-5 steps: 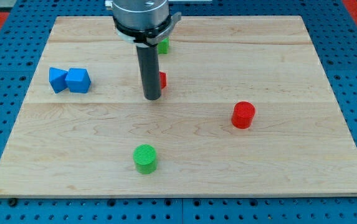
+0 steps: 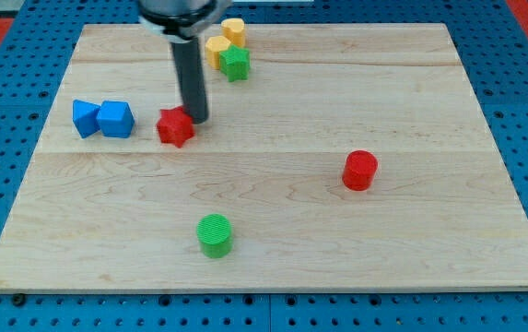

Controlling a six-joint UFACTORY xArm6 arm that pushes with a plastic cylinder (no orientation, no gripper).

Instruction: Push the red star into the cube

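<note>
The red star (image 2: 175, 127) lies on the wooden board (image 2: 273, 221), left of centre. My tip (image 2: 196, 120) touches the star's upper right side. The blue cube (image 2: 115, 120) sits to the star's left, a short gap away. A second blue block (image 2: 85, 118) touches the cube's left side.
A green star (image 2: 235, 63) and two yellow blocks (image 2: 217, 46) (image 2: 234, 29) cluster near the view's top. A red cylinder (image 2: 360, 171) stands at the right. A green cylinder (image 2: 215, 234) stands near the view's bottom.
My tip has moved left and slightly up the view. The red star has slid left toward the blue cube. The yellow blocks, hidden by the arm before, now show.
</note>
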